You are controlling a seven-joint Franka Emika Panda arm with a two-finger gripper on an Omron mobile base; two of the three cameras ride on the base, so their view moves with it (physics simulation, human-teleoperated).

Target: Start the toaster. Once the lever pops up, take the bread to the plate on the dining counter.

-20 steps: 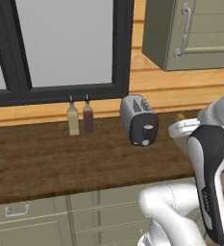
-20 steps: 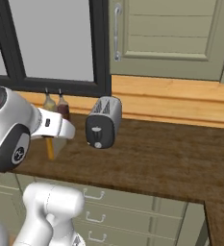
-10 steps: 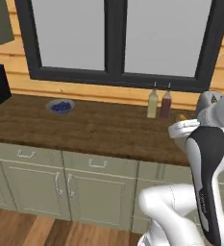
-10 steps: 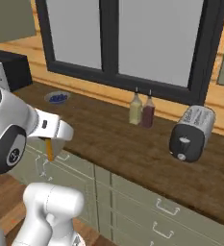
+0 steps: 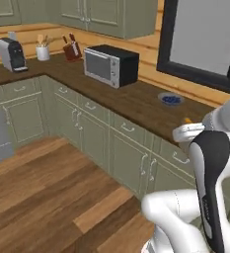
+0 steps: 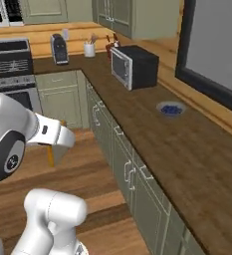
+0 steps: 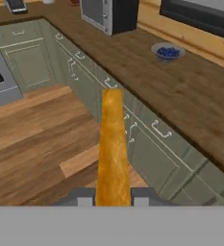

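One item in transit: the bread (image 7: 113,149), seen edge-on as a tall tan-orange strip, clamped between the fingers (image 7: 86,198) of the gripper (image 7: 113,201) and sticking forward from them. In the right base view the slice (image 6: 51,152) hangs below the hand, out over the wooden floor (image 5: 42,192).

Step in hand, as judged: the carry leg, toasting apparently done, base turning through the kitchen toward the dining counter and plate, neither of which can be placed from here.

Next move calls for: keeping the grip firm and the slice steady until the plate comes into sight, then lowering it flat.

Edges and room:
- Bench (image 6: 152,124), dark wood, long run on the robot's right, its front edge and drawer fronts (image 5: 129,148) near the arm; the likeliest thing to clip.
- Microwave (image 5: 111,64) and small blue bowl (image 6: 171,109) sit well back on the bench.
- Stove (image 6: 10,60) stands at the far corner.
- Open floor ahead and to the left gives free passage.
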